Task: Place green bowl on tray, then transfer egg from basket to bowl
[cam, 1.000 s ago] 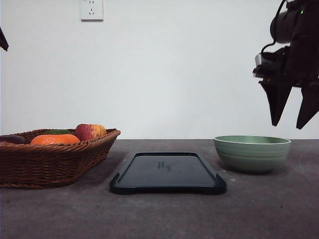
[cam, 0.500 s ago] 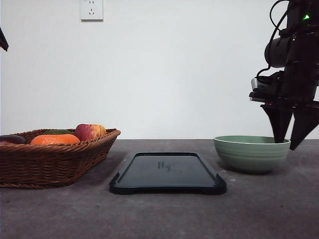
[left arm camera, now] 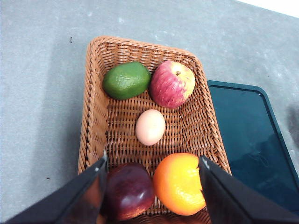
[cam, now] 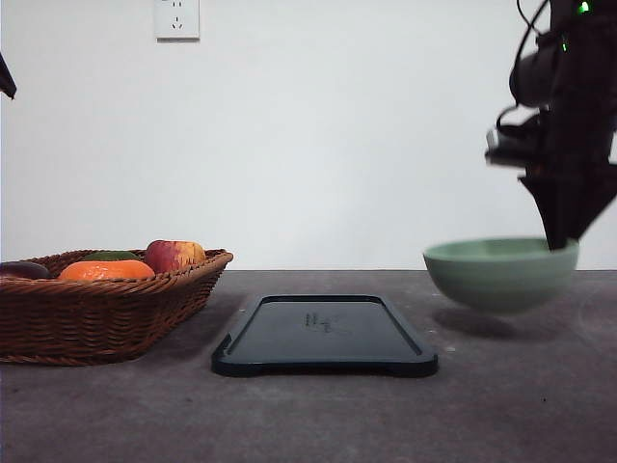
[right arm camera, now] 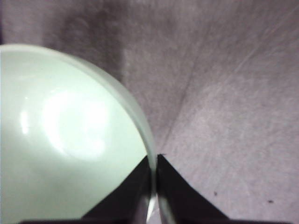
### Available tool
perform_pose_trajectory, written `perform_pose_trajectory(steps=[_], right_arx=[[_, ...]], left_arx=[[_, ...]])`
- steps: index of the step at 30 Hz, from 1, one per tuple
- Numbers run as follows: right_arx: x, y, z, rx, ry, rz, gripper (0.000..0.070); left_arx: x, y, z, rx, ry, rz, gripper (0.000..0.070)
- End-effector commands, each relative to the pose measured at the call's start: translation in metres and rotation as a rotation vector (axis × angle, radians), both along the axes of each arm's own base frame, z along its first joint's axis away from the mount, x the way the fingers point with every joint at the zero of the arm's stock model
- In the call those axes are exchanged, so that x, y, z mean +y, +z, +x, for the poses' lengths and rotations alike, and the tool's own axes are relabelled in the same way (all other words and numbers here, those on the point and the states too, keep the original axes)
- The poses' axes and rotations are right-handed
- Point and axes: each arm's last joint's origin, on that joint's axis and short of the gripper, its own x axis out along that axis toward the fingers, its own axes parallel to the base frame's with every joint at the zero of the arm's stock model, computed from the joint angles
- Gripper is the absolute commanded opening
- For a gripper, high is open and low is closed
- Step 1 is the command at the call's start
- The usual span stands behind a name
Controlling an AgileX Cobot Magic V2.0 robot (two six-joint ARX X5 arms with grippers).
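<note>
We see a grey, speckled worktop (cam: 308, 415) that carries, on our left, a wide brown woven wicker basket (cam: 96, 313) and, at the middle, a flat near-black rectangular tray (cam: 325, 336) with rounded corners. Over the right side our right gripper (cam: 564, 231) has its fingers (right arm camera: 140, 184) pinched narrow on the rim of the pale sage-green round ceramic bowl (cam: 499, 272), one inside and one outside the wall. The bowl hangs clear of the worktop, its shadow below it, well right of the tray.

We judge the first step to be in hand: the bowl is lifted, not yet on the tray. The next move calls for carrying it leftward over the tray and lowering it level, since a rim pinch may let it tilt.

Our left gripper (left arm camera: 152, 186) hovers above the basket, its fingers spread wide. Between and beyond them lies the small pale, pinkish oval egg (left arm camera: 150, 127), among the other fruit.
</note>
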Motion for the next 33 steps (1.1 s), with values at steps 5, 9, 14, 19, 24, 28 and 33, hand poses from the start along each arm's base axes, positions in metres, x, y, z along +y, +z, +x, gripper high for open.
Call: perform_pose_trajectory(steps=[5, 9, 14, 19, 24, 28, 33], right_arx=[[0.022, 0.032, 0.002, -0.024, 0.068, 0.025, 0.0004], [0.044, 0.049, 0.0, -0.063, 0.135, 0.097, 0.0004], [0.081, 0.056, -0.002, -0.135, 0.225, 0.138, 0.0004], [0.112, 0.05, 0.0, -0.197, 0.273, 0.142, 0.0004], [0.133, 0.033, 0.007, -0.204, 0.289, 0.146, 0.0004], [0.143, 0.012, 0.013, -0.155, 0.3, 0.124, 0.0004], [0.15, -0.014, 0.02, -0.107, 0.301, 0.084, 0.0004]], left_arx=[[-0.001, 0.007, 0.002, -0.028, -0.007, -0.002, 0.0388], [-0.001, 0.007, 0.002, -0.028, -0.007, -0.002, 0.0388], [-0.001, 0.007, 0.002, -0.028, -0.008, 0.0, 0.0388], [-0.001, 0.007, 0.002, -0.028, -0.008, 0.0, 0.0387], [-0.001, 0.007, 0.002, -0.027, -0.008, 0.0, 0.0387], [-0.001, 0.007, 0.002, -0.027, -0.008, 0.0, 0.0387], [-0.001, 0.007, 0.002, -0.026, -0.008, 0.0, 0.0387]])
